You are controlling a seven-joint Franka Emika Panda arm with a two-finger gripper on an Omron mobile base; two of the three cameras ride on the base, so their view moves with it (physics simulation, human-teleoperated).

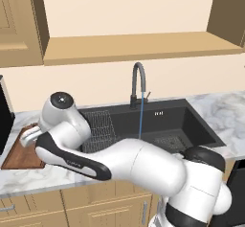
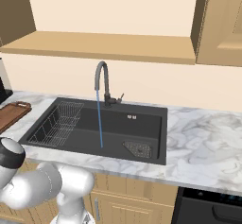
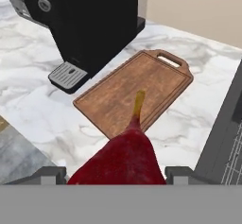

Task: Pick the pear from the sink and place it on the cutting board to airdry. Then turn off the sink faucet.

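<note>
Pear point(image 3: 124, 159), dark red with a yellowish stem, sits gripped between the two finger tips of the gripper point(image 3: 113, 173), above the marble counter point(image 3: 28, 81) near the cutting board point(image 3: 137, 88). Left of the board stands a black appliance point(image 3: 90, 20) with a grey tray. To the right lie the sink point(image 1: 167, 120) and its wire rack point(image 1: 103, 128), the sink faucet point(image 1: 138, 85) running water.

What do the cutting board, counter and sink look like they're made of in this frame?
Cutting board: brown wood, matte, visible streaky grain. Counter: white stone, probably marble, grey veining, slight sheen. Sink: dark grey, matte; composite or coated metal, cannot tell which.
</note>
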